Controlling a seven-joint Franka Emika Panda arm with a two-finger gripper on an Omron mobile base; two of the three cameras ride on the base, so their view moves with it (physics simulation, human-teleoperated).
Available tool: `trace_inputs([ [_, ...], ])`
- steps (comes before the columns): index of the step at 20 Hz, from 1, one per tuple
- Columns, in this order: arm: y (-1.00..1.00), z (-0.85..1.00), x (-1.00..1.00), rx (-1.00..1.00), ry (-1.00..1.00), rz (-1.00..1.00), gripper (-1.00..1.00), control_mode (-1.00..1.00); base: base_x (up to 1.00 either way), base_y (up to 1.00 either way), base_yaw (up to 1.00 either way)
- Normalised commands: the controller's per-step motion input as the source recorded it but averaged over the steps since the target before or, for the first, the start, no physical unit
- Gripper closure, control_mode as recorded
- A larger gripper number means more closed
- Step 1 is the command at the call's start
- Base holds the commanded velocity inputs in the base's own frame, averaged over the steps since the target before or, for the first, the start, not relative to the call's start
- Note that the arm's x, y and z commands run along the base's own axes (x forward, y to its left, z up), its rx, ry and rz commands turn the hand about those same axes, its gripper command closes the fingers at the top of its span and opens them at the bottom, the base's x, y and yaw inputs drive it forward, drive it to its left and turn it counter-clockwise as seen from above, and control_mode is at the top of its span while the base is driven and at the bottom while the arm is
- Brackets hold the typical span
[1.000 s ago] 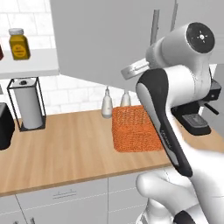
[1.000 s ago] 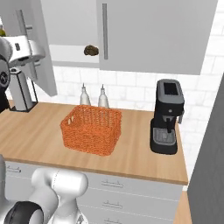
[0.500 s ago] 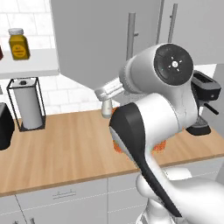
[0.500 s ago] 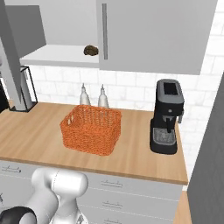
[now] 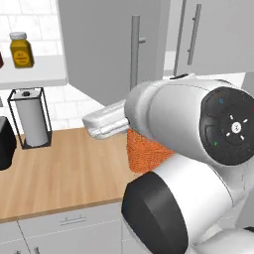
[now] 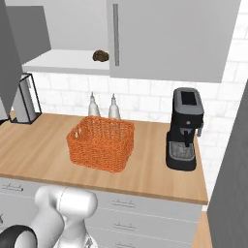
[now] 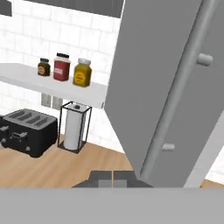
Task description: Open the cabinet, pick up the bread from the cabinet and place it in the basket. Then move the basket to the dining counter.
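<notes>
You have one orange basket (image 6: 101,149) on the tabletop (image 6: 150,177), its long side along the wall, two bottles (image 6: 114,107) behind it. One bread (image 6: 100,56) lies on the cabinet (image 6: 169,38) shelf. Three jars (image 7: 82,72) stand in a row. Your end effector (image 7: 113,178) is pressed together, empty.

The basket (image 6: 100,143) sits on the worktop (image 6: 150,177), left of the coffee machine (image 6: 184,129), probably bread (image 6: 100,56) shelved above.

Even, bright, diffuse light with no glare and no visible source. No cast shadows lie under the shelf (image 6: 68,62) or beside the basket (image 6: 100,143) on the worktop (image 6: 150,172). All views are sharp but coarsely rendered, with no edge distortion.
</notes>
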Motion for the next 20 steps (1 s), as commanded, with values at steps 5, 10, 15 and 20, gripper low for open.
trace_inputs([
  [5,-0.97,-0.1,-0.26,0.49,-0.04,-0.08,1.0,-1.0,0.0,0.0,0.0],
  [10,-1.0,-0.14,-0.04,0.62,-0.13,0.01,1.0,-1.0,0.0,0.0,0.0],
  [15,-1.0,-0.22,0.06,0.72,-0.13,0.1,1.0,-1.0,0.0,0.0,0.0],
  [20,-0.8,0.0,0.31,0.62,-0.12,0.22,1.0,-1.0,0.0,0.0,0.0],
])
